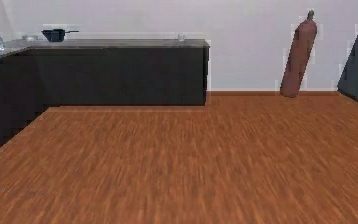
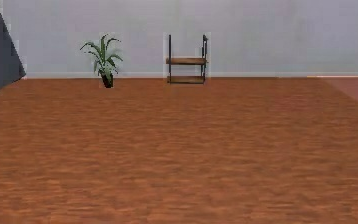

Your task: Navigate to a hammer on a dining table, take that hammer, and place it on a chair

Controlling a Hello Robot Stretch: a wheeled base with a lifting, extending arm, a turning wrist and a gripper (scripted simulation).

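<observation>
Wooden floor (image 1: 177, 160) runs to a dark kitchen counter (image 1: 117, 75) at the forward view's upper left; which way the hammer lies from the gripper, and the gripper's state, cannot be told.

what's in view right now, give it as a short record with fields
floor: wood floor, brown
counter: dark cabinets along the forward view's far wall and left side
on counter: dark pan, near the corner
by wall: tall reddish cylinder, at the forward view's right
arm side view: potted plant and dark-framed stand with wooden shelves, standing apart by the far wall
</observation>
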